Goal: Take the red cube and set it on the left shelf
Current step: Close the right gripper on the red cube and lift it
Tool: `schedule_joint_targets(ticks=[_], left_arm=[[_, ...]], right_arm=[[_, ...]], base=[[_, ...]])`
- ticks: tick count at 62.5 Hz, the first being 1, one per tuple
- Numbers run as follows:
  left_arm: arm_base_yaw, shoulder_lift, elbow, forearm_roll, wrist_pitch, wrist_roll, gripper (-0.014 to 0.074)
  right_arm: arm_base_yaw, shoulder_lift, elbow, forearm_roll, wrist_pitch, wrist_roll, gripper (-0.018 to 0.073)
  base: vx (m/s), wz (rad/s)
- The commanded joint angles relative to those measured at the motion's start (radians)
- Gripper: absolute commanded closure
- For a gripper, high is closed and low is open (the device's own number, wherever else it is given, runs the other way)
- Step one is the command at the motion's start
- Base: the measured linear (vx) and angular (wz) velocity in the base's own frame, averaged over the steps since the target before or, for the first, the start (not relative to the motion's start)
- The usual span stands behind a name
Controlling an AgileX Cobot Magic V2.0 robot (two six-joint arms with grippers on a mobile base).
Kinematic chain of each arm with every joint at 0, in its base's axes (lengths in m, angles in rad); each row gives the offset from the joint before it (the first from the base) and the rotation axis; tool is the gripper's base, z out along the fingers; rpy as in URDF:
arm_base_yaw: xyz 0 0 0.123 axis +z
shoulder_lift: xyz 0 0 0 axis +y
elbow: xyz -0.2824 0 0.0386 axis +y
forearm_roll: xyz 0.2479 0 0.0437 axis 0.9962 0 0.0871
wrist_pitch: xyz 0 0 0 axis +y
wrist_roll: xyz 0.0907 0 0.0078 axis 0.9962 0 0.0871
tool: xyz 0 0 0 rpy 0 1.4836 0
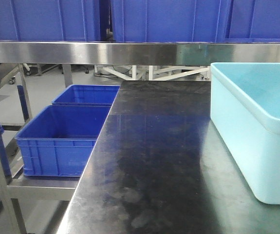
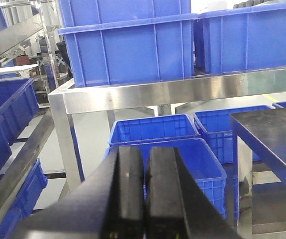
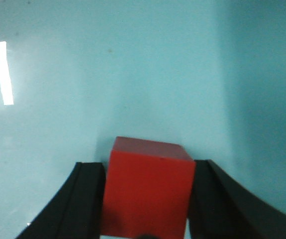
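The red cube (image 3: 147, 194) sits between the two black fingers of my right gripper (image 3: 146, 169), which is shut on it; both pads press its sides. Behind it is the pale blue inside of the tub (image 3: 133, 74). The front view shows that tub (image 1: 256, 141) on the right of the black table (image 1: 154, 161), but neither gripper and no cube. My left gripper (image 2: 145, 154) is shut and empty, held in the air facing the left steel shelf (image 2: 157, 92).
Two blue crates (image 1: 62, 141) stand on the low steel shelf (image 1: 42, 187) left of the table. More blue crates (image 1: 154, 19) sit on the upper steel rail (image 1: 105, 52). The left wrist view shows stacked blue crates (image 2: 133, 45) and the table corner (image 2: 272, 134).
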Motion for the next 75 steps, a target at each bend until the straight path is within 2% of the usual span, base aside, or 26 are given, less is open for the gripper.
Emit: schedule_joint_targets(ticks=[1, 16, 31, 42, 56, 75], left_arm=[[-0.006, 0.008, 0.022, -0.006, -0.084, 0.0, 0.0491], [-0.006, 0.008, 0.022, -0.006, -0.084, 0.0, 0.0491], [-0.006, 0.008, 0.022, -0.006, -0.084, 0.0, 0.0491], [-0.006, 0.008, 0.022, -0.006, -0.084, 0.0, 0.0491], [-0.006, 0.008, 0.022, -0.006, -0.084, 0.0, 0.0491], [-0.006, 0.008, 0.022, -0.006, -0.084, 0.0, 0.0491]], right_arm=[[0.026, -0.068, -0.023, 0.0, -0.053, -0.002, 0.0496], [0.1, -0.288, -0.023, 0.0, -0.188, -0.002, 0.0492], [0.123, -0.595, 0.005, -0.005, -0.182, -0.002, 0.0492], [0.122, -0.75, 0.102, -0.013, -0.18, -0.002, 0.0492], [0.122, -0.858, 0.255, -0.013, -0.209, -0.002, 0.0492], [0.122, -0.868, 0.27, -0.013, -0.278, -0.002, 0.0492]], base=[[0.0, 0.0], [0.0, 0.0], [0.0, 0.0], [0.0, 0.0], [-0.01, -0.08], [-0.01, -0.06]])
